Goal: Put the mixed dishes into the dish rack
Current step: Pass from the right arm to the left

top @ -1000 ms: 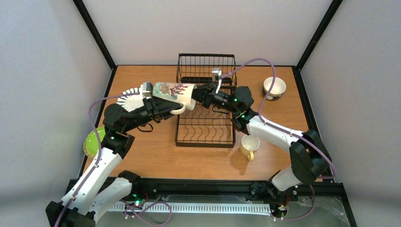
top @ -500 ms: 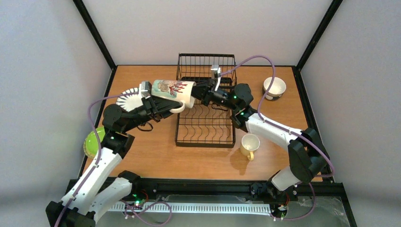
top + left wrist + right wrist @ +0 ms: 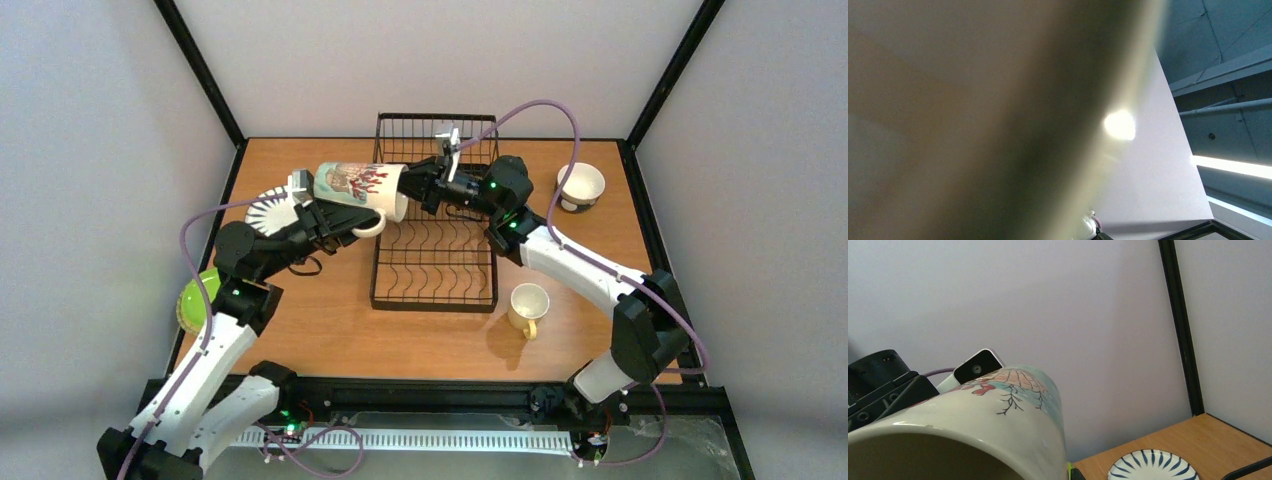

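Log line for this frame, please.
stage: two-arm hold | cream mug: airborne, on its side, by dish rack | left fingers: on its handle | right fingers: pinching its rim | yellow mug: on table

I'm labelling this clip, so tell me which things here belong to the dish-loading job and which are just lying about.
Job: painted cream mug, yellow mug, cream bowl, striped plate, lime-green plate, dish rack.
Lying about: just the arms' purple cables.
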{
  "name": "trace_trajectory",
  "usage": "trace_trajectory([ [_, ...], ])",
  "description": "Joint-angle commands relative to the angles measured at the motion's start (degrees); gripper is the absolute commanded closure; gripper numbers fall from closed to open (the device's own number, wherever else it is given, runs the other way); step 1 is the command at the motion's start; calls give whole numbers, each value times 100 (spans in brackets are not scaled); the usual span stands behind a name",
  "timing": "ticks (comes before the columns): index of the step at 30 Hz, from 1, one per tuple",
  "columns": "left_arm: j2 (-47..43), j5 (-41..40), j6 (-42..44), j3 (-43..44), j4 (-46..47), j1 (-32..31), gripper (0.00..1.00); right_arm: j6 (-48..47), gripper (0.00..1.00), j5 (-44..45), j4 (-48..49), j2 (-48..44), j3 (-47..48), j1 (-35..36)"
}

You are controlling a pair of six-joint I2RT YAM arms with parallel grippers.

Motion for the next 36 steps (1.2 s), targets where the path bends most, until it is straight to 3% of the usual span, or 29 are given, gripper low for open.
trace_trajectory([
  [1, 15, 389, 90, 94, 265, -91, 15, -791, 98, -732, -542, 100, 231, 218],
  [16, 88, 497, 271, 115, 234, -91, 16, -1551, 98, -916, -1153, 45, 296, 377],
  [23, 136, 537, 512, 162, 113, -86, 25, -1944, 98, -860, -1592, 82, 467, 512],
  [29, 153, 523, 849, 275, -156, -87, 51, -2175, 98, -766, -1906, 115, 566, 612],
  [36, 153, 466, 1181, 318, -365, -87, 90, -2302, 98, -617, -2041, 107, 568, 654],
])
